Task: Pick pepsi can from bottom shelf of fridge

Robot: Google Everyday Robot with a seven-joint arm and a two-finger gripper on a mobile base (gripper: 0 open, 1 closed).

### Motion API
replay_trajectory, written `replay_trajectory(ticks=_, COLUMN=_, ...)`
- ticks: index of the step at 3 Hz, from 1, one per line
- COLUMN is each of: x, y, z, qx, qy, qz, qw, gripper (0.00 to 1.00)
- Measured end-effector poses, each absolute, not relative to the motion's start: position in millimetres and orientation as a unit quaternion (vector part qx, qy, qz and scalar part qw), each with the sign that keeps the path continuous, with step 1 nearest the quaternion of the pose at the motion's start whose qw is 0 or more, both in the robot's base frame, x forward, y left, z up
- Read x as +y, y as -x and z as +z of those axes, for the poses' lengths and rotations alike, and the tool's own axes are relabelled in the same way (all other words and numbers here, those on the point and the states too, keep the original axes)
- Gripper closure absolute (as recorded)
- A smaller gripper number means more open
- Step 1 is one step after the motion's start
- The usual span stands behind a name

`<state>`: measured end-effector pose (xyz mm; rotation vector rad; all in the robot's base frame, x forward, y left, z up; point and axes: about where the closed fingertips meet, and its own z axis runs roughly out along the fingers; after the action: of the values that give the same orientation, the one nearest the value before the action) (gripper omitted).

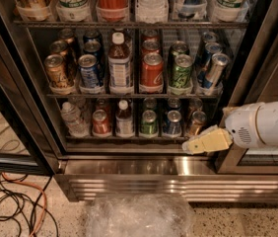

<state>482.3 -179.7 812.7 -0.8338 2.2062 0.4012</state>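
Note:
The fridge [255, 48] stands open in the camera view. On its bottom shelf [129, 138] the pepsi can [172, 124], short and dark blue with a silver top, stands upright in the front row, between a green can [149, 124] and a brown can [197, 123]. My gripper [189, 146], cream coloured on a white arm [264, 125], reaches in from the right. It hangs just below and to the right of the pepsi can, level with the shelf's front edge, and does not touch the can.
A red can [101, 123], a small bottle [124, 118] and a water bottle [71, 117] fill the shelf's left lanes. The rack above [129, 96] holds more cans. The steel base panel [144, 168] lies below. Crumpled clear plastic [136, 215] and cables [11, 206] lie on the floor.

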Motion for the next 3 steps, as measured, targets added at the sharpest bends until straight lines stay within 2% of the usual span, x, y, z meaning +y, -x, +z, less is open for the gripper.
replay_trajectory(ticks=3, x=-167, y=-498, z=765, qx=0.863, qy=0.285, qz=0.180, qw=0.375, gripper=0.00)
